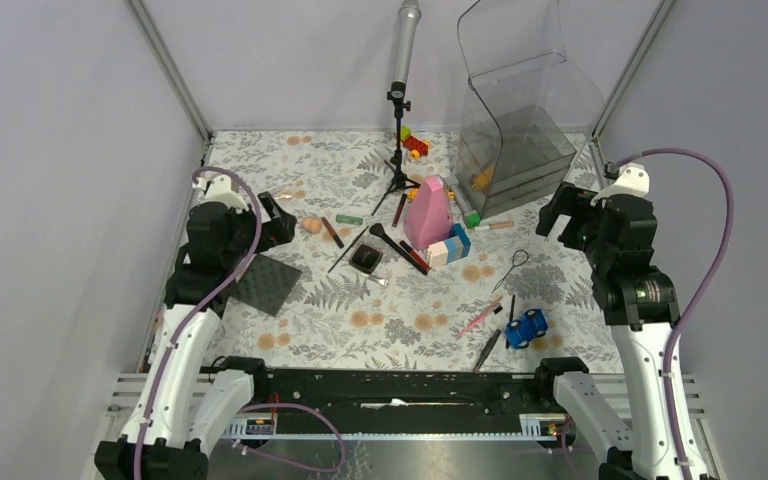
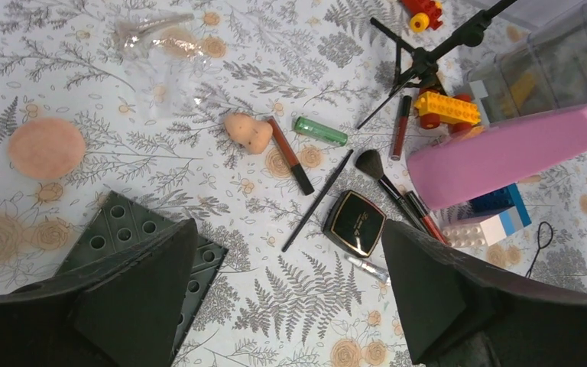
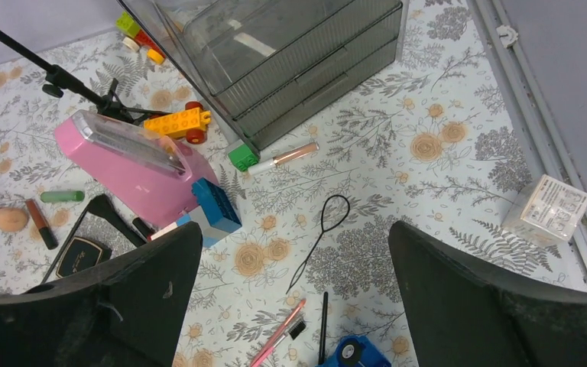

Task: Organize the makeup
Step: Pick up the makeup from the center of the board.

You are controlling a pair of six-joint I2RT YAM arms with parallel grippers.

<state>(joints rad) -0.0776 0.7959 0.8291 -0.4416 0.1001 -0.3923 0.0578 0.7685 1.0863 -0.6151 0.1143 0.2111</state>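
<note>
The makeup lies scattered on the floral table. A black square compact [image 1: 366, 259] [image 2: 354, 222] sits mid-table beside a black-handled brush [image 1: 396, 247] [image 2: 382, 177], a green tube [image 2: 320, 131], a red pencil [image 2: 290, 155] and a peach sponge [image 2: 249, 131]. A round sponge [image 2: 46, 147] lies further left. The flat dark square [image 1: 267, 284] is under my left gripper [image 1: 278, 222] [image 2: 289, 229], which hangs open and empty. A pink pencil [image 1: 479, 317] [image 3: 279, 332] lies near the front. My right gripper [image 1: 560, 215] [image 3: 294, 229] hovers open and empty at the right.
A clear drawer organiser [image 1: 520, 150] [image 3: 298, 53] stands at the back right. A tall pink cone [image 1: 428, 212], toy blocks [image 1: 450, 247] and a black tripod stand [image 1: 398, 150] crowd the centre. A blue toy car [image 1: 526, 327], a wire loop [image 3: 325, 229] and a white box [image 3: 546, 208] lie to the right.
</note>
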